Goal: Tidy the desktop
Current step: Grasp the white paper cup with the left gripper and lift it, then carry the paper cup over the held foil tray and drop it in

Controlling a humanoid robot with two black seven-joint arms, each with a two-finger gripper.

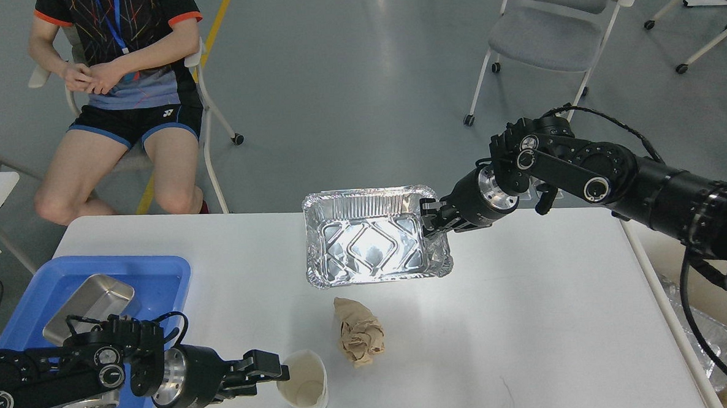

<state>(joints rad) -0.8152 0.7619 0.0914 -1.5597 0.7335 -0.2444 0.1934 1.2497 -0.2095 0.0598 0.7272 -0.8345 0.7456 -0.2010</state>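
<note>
The white desktop carries a silver foil tray, a crumpled brown paper ball and a white paper cup. My right gripper is shut on the foil tray's right rim near its far corner. My left gripper is low at the front, with its fingertips right at the cup's left rim. Its two fingers show a small gap between them, so it looks open. The cup stands upright and looks empty.
A blue plastic tray at the desktop's left holds a steel pan. A person sits beyond the far left corner. A grey chair stands behind. More foil lies off the right edge.
</note>
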